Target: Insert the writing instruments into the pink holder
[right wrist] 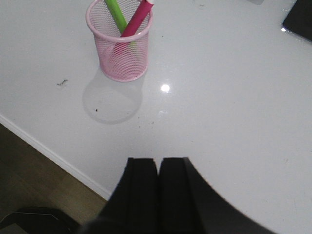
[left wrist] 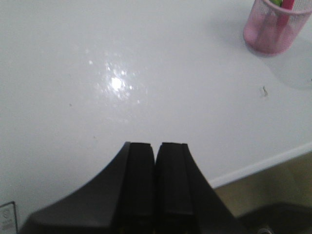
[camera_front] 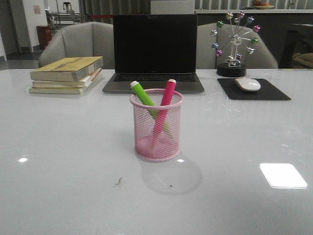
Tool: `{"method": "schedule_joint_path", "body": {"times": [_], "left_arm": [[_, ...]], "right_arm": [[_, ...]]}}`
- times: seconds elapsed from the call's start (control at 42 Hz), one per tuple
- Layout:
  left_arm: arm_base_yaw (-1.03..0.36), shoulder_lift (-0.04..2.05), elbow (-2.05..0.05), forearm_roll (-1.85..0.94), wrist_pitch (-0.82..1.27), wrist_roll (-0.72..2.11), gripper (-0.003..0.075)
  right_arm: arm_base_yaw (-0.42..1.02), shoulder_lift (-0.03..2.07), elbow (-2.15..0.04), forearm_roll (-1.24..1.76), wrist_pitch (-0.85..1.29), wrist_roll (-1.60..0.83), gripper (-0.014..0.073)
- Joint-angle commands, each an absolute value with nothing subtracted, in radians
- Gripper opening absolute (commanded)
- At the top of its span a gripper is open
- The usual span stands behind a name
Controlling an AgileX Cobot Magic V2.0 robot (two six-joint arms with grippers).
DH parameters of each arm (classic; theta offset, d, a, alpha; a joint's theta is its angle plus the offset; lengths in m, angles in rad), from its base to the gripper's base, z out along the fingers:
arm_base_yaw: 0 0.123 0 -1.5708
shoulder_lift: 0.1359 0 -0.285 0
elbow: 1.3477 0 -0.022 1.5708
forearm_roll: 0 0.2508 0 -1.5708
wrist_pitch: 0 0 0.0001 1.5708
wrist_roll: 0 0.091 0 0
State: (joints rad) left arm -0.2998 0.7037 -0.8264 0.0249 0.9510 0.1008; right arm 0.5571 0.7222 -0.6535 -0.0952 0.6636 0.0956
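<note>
The pink holder (camera_front: 156, 128) stands upright in the middle of the white table. A lime green marker (camera_front: 143, 95) and a magenta marker (camera_front: 166, 98) lean crossed inside it, their white tips above the rim. The right wrist view shows the holder (right wrist: 122, 53) with the green marker (right wrist: 116, 13) and magenta marker (right wrist: 138, 17) in it. My right gripper (right wrist: 157, 161) is shut and empty, well apart from the holder, near the table's front edge. In the left wrist view the holder (left wrist: 274, 29) is far off, and my left gripper (left wrist: 156, 145) is shut with nothing in it. Neither gripper appears in the front view.
Behind the holder sits a dark laptop (camera_front: 154, 54). A stack of books (camera_front: 66, 74) lies at the back left. At the back right are a black mouse pad (camera_front: 253, 89) with a white mouse (camera_front: 248, 84), and a small ferris-wheel ornament (camera_front: 234, 44). The table's front edge (right wrist: 53, 158) runs near my grippers.
</note>
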Motion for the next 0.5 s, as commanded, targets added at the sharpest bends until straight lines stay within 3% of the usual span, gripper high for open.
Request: {"method": "schedule_joint_path", "body": {"times": [0.0,0.238,0.476], "left_arm": [[-0.268,0.608,-0.808,0.058,0.786,0.094,0.0091],[-0.099,0.294,-0.538,0.0,0.447,0.091,0.0092],[0.024,0.003,-0.279,-0.059,0.306,0.091,0.0092]], "right_arm": [[0.556,0.716,-0.681,-0.106,0.597,0.088,0.0057],[0.556,0.716,-0.681,-0.106,0.597,0.088,0.0057],[0.556,0.716,-0.681,-0.106,0.597,0.088,0.0057]]}}
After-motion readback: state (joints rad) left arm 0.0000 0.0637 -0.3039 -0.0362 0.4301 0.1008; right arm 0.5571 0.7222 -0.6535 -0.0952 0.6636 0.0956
